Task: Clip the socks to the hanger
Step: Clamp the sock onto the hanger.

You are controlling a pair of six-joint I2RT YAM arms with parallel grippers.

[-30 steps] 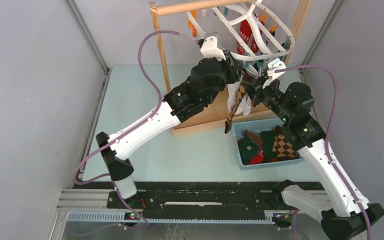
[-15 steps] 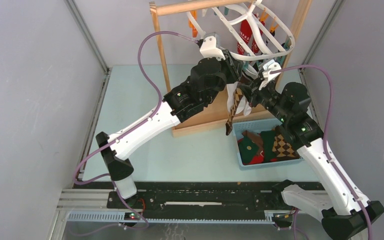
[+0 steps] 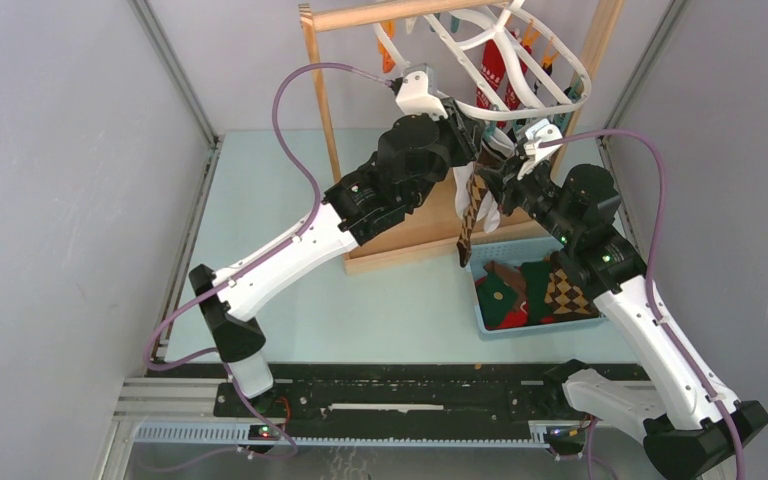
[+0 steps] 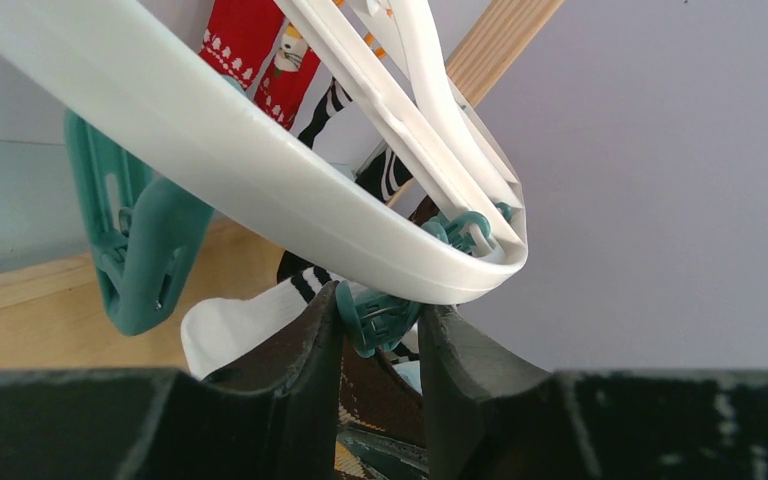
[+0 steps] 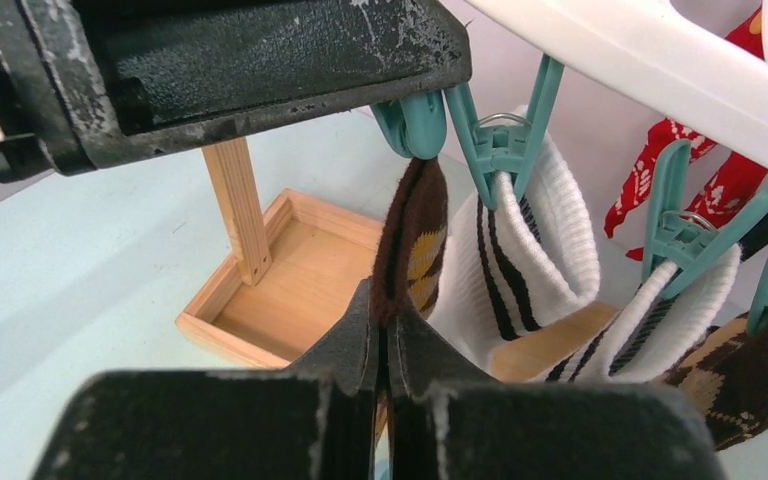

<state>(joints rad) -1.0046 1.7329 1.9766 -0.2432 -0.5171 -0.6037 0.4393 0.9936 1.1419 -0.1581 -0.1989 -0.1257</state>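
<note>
Pinching the argyle sock (image 5: 412,240), right hand (image 5: 382,345) sits below clip (image 4: 375,318) in left hand (image 4: 378,335).

Non-sock stuff then: there's a light wooden rack (image 3: 422,236) up at 12 o'clock on the pale teal surface (image 3: 360,310). It's got two upright posts, a round dowel across the top and a shallow tray-like base with a raised lip. A light blue rectangular plastic bin (image 3: 535,328) sits at roughly 4 o'clock, its far edge just beside the rack's base. Plain grey wall panels (image 3: 60,200) close things in at 9 and 3 o'clock. A black slotted metal rail (image 3: 390,405) runs along at 6 o'clock.
</note>
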